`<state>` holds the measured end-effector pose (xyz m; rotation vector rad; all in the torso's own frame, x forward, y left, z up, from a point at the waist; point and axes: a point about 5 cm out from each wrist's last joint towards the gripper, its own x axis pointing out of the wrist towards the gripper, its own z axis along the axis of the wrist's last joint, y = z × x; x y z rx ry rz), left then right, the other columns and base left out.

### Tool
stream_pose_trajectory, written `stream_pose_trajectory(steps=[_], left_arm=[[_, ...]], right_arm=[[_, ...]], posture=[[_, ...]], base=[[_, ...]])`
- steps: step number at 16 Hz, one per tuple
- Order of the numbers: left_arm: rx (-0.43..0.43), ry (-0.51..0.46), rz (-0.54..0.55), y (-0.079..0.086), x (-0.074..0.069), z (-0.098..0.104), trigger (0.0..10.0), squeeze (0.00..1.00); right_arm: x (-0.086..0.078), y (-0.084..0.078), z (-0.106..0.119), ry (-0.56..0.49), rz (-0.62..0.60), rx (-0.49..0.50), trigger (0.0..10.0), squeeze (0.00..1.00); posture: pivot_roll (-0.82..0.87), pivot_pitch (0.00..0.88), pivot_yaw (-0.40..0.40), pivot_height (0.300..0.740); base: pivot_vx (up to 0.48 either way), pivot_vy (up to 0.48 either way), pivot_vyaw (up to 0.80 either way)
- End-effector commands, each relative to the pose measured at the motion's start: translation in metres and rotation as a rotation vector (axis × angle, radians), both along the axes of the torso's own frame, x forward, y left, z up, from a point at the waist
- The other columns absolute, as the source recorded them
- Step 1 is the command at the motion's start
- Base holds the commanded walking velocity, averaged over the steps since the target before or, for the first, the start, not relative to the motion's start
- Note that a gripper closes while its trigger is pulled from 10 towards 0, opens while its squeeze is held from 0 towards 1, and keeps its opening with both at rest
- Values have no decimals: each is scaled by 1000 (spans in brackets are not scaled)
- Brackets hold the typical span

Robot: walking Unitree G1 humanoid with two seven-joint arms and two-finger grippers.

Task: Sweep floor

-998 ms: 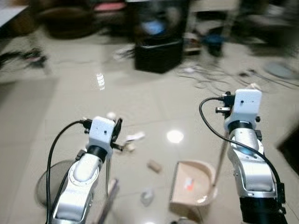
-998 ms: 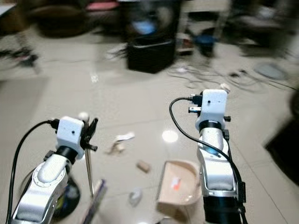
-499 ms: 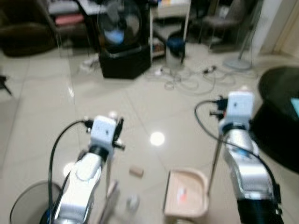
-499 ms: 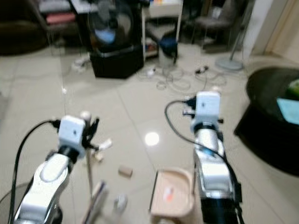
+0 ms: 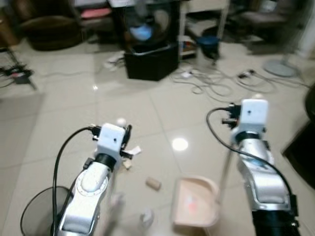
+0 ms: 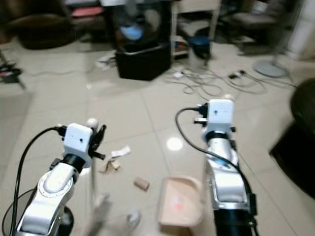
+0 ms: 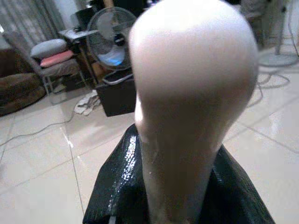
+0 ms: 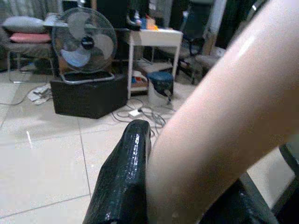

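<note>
The left gripper (image 7: 177, 186) was clamped on the broom handle (image 7: 191, 102); the right gripper (image 8: 177, 186) was closed around the dustpan handle (image 8: 224, 116). The dustpan (image 5: 194, 204) was held just above the tiled floor (image 5: 64, 108) at lower centre, open toward the debris. A cork-like piece (image 5: 153, 184), paper scraps (image 5: 130, 151) and a blurred lump (image 5: 146, 216) lay just left of it. Judgement: short, low strokes toward the pan, held flat and steady, would collect them without scatter.
</note>
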<state>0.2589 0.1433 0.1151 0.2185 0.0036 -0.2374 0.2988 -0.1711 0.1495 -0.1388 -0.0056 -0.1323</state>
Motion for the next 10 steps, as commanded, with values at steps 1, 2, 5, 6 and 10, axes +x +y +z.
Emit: stream_pose_trajectory(steps=[1, 2, 5, 6, 10], left_arm=[[32, -21, 28, 8, 1, 4, 10000, 0], [45, -19, 34, 10, 2, 2, 10000, 0], [55, -9, 64, 12, 10, -5, 10000, 0], [54, -8, 65, 11, 13, -6, 10000, 0], [26, -32, 43, -3, 40, -9, 10000, 0]], right_arm=[[1, 9, 7, -35, 41, 20, 10000, 0], [1, 11, 6, -38, 49, 19, 10000, 0], [1, 14, 2, -49, 61, 7, 10000, 0], [1, 13, 2, -51, 57, 7, 10000, 0], [10, 13, 2, -90, 71, -30, 10000, 0]], posture=[[-73, 0, 35, 740], [-70, 0, 39, 740], [-71, 2, 48, 740], [-71, 2, 48, 740], [-84, 95, 74, 740]], base=[[0, 0, 0], [0, 0, 0], [0, 0, 0], [0, 0, 0], [0, 0, 0]])
